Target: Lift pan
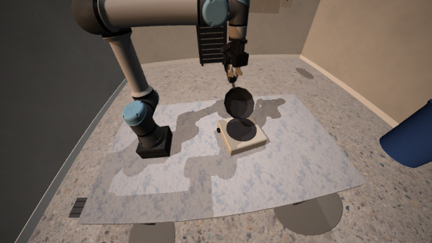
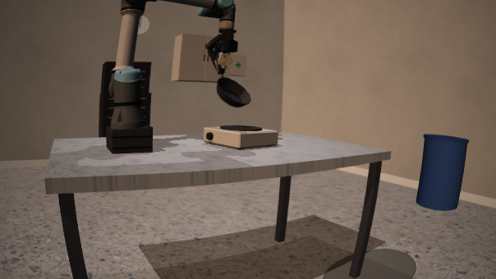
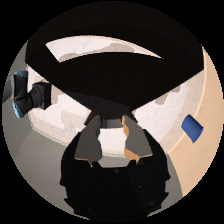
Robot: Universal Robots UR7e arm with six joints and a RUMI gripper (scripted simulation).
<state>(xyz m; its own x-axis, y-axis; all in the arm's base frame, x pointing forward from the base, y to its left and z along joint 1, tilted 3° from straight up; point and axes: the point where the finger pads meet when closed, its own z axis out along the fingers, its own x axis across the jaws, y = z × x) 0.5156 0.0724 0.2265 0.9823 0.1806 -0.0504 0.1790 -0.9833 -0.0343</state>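
The black pan hangs tilted in the air, well above the beige hot plate and touching nothing else. From the side it shows clear of the hot plate by more than a hand's width, with the pan sloping down from its handle. My gripper is shut on the pan's handle from above; it shows too in the side view. In the wrist view the two fingers clamp the handle, and the pan's dark rim fills the upper half.
The arm's black base stands on the table left of the hot plate. A blue bin stands on the floor to the right. A beige wall cabinet and a dark rack are behind the gripper.
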